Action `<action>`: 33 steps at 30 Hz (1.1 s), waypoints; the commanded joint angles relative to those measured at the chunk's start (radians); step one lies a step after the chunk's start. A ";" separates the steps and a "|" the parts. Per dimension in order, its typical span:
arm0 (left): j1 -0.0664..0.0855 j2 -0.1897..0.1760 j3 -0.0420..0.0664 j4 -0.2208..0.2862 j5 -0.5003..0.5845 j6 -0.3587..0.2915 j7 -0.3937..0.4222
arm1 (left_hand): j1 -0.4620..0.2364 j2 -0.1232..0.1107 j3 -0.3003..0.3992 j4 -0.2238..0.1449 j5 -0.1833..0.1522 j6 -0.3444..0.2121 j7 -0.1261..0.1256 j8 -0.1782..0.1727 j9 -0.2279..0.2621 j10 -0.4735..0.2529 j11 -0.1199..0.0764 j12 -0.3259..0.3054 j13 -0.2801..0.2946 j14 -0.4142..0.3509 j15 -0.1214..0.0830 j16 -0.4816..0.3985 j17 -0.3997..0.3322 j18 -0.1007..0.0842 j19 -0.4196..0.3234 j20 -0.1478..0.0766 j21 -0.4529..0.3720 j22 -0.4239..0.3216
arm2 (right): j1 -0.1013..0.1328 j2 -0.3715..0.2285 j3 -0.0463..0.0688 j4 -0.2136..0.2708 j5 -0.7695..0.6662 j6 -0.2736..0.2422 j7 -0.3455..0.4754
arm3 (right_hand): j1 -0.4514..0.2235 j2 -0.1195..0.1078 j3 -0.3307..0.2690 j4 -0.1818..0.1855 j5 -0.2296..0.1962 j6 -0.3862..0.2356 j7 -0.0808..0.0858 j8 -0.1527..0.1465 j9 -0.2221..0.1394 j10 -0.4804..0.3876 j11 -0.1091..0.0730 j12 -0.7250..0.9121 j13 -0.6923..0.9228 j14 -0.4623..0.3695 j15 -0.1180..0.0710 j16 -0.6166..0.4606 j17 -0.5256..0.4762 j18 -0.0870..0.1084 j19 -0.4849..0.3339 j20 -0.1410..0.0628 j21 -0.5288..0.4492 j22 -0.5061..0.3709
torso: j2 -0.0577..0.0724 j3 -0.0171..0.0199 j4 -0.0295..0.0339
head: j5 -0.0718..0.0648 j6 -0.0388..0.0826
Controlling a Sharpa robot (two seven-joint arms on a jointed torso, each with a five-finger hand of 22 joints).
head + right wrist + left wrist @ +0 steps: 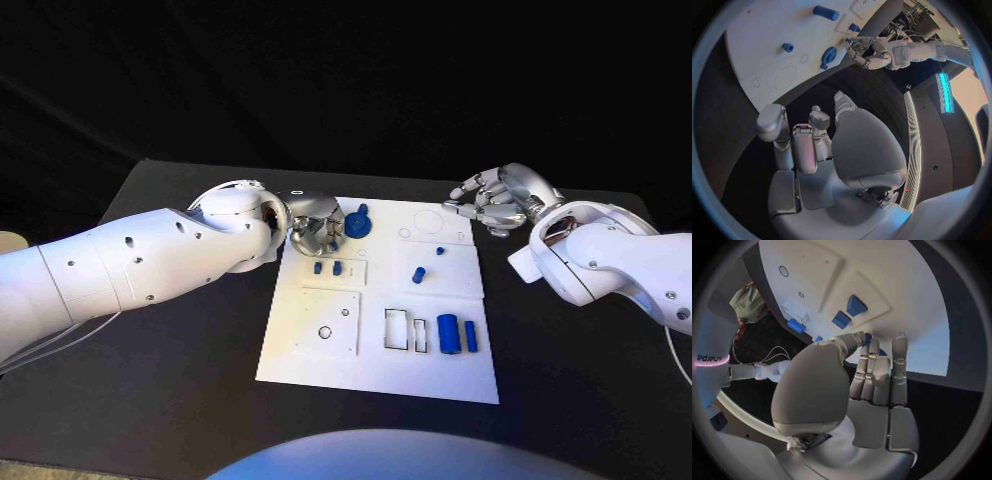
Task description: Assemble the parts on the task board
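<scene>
Nearest the camera, two blue cylinders (456, 334) lie at about 5 o'clock on the white task board (382, 375). At its 11 o'clock corner the left hand (313, 229) pinches what looks like a blue keyed part (356, 220); a loose pinch could let it slip or seat crooked. Off the 2 o'clock corner, the right hand (498, 199) hovers, fingers curled, empty.

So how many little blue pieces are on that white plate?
7: one by the left hand at, two, two centre, two cylinders. Fingers may hide more.
</scene>
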 commanded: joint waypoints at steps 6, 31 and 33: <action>-0.001 0.006 -0.004 -0.004 -0.011 0.041 0.007 | -0.009 0.000 0.002 -0.007 -0.005 0.007 -0.001 -0.006 0.000 0.009 -0.003 -0.009 -0.001 0.003 -0.003 0.003 -0.003 0.007 -0.004 0.001 0.001 -0.004 | -0.001 0.001 0.000 0.000 -0.005 0.008 0.004 | -0.008 0.004 0.004 -0.001 0.004 -0.008 -0.001 0.004 -0.001 -0.002 0.001 -0.003 -0.001 0.047 -0.006 -0.005 0.015 0.006 -0.009 0.000 -0.004 -0.001 | 0.000 -0.0001 0.0002 | 0.000 -0.002; -0.001 0.004 -0.008 -0.005 -0.006 0.032 0.018 | -0.036 -0.021 -0.005 -0.003 -0.005 -0.043 0.006 -0.076 -0.011 -0.001 0.007 -0.057 -0.004 -0.015 0.006 -0.001 -0.034 0.012 -0.034 0.008 -0.020 -0.033 | -0.001 0.002 0.000 -0.002 -0.005 0.008 0.003 | -0.010 0.003 0.007 -0.001 0.006 -0.010 -0.002 0.007 -0.001 -0.001 0.000 -0.008 -0.010 0.047 -0.007 -0.007 0.014 0.007 -0.008 -0.001 -0.009 -0.003 | -0.001 -0.0008 0.0003 | 0.001 -0.004; -0.001 0.004 -0.008 -0.005 -0.005 0.031 0.018 | -0.038 -0.023 -0.006 -0.002 -0.005 -0.049 0.005 -0.083 -0.012 -0.001 0.008 -0.059 -0.003 -0.015 0.007 0.000 -0.035 0.011 -0.034 0.009 -0.021 -0.033 | -0.001 0.002 0.000 -0.002 -0.005 0.008 0.003 | -0.010 0.003 0.007 -0.001 0.006 -0.010 -0.002 0.007 -0.001 -0.001 0.000 -0.008 -0.010 0.047 -0.007 -0.007 0.014 0.007 -0.008 -0.001 -0.009 -0.003 | -0.001 -0.0003 0.0005 | 0.000 -0.004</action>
